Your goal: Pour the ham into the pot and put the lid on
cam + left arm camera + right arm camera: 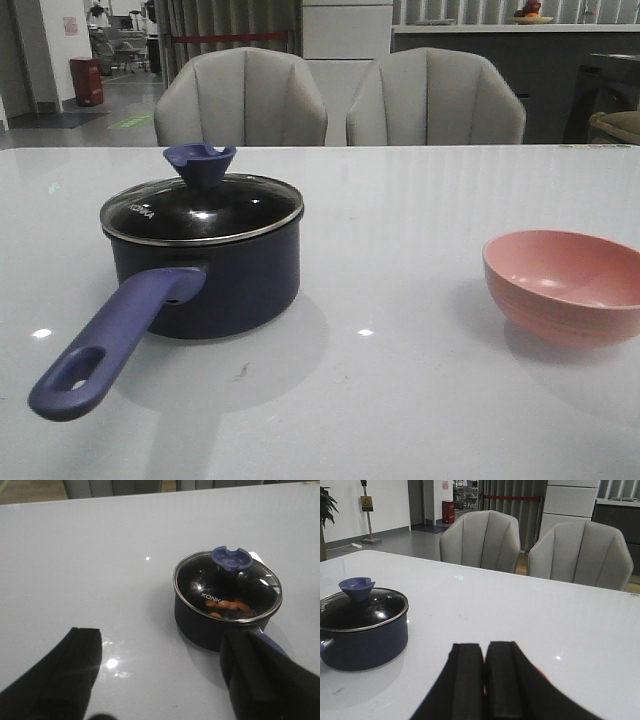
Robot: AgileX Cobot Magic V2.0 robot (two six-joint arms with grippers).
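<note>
- The pot (205,270) stands on the white tabletop (400,400) on the robot's left side, its long purple-blue handle (110,345) pointing toward the near edge.
- The lid (200,208) sits on the pot's rim; in the front view it looks level and closed all round, with the notched knob (199,163) upright at its centre.
- The ham (227,606) lies inside the pot: through the glass, the left wrist view shows a few orange-pink chunks on the dark bottom near the "KONKA" lettering.
- The pink bowl (566,285) stands well apart on the right side, upright, and looks empty from the front.
- The left gripper (160,675) has its fingers spread wide and grips nothing; it hangs above the tabletop just short of the pot, on the handle side.
- The right gripper (485,680) has its fingers pressed together with only a thin slit between them, and nothing is visibly caught there; it is well away from the pot.
- Neither arm shows in the front view, so both seem to be drawn back clear of the things.
- Judged from this, pouring and covering both look done, and the task is at its close.
- The next move calls for little: keep both arms off the pot handle and lid while retreating to rest.
</note>
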